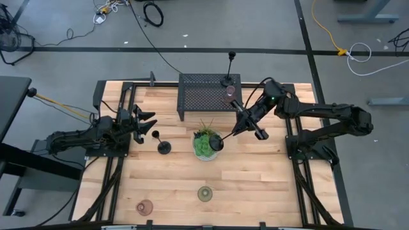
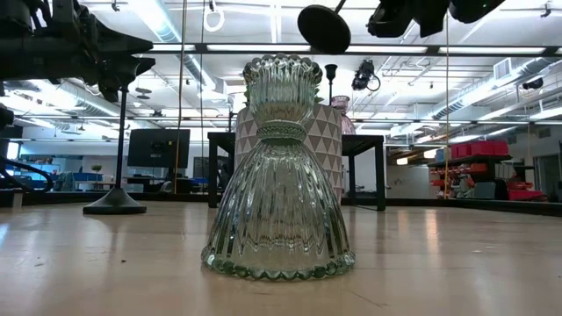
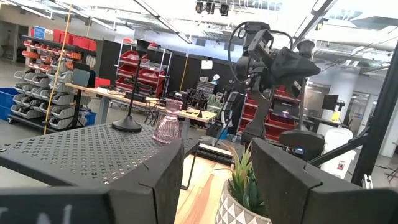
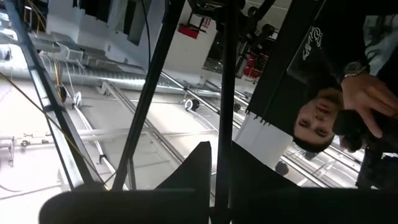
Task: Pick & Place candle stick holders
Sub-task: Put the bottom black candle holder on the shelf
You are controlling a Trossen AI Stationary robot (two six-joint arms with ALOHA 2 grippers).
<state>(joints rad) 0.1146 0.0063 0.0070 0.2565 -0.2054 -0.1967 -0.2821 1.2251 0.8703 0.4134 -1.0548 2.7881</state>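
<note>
My right gripper [image 1: 239, 126] is shut on a black candle stick holder, whose round base [image 1: 216, 142] hangs over the green plant [image 1: 204, 144]. A second black holder [image 1: 164, 148] stands on its base on the table in front of my open left gripper [image 1: 148, 123]. A third [image 1: 228, 80] stands on the black mesh rack [image 1: 204, 96] beside a pink glass cup [image 1: 230, 92]. A greenish glass cup [image 1: 204, 193] and a pink one [image 1: 145, 207] stand near the table's near edge. My right gripper [image 4: 222, 162] pinches the holder's thin stem [image 4: 224, 134] between its two fingers. The holder is lifted clear and tipped far over. It sticks out past the fingertips toward the table's left and near side, with its base [image 2: 324, 26] high above the table.
The plant in its patterned bowl [image 3: 239, 208] stands mid-table under the held base. The rack takes up the table's far middle. In the low view the greenish cup [image 2: 279, 175] fills the foreground. A person shows beyond the table in the right wrist view.
</note>
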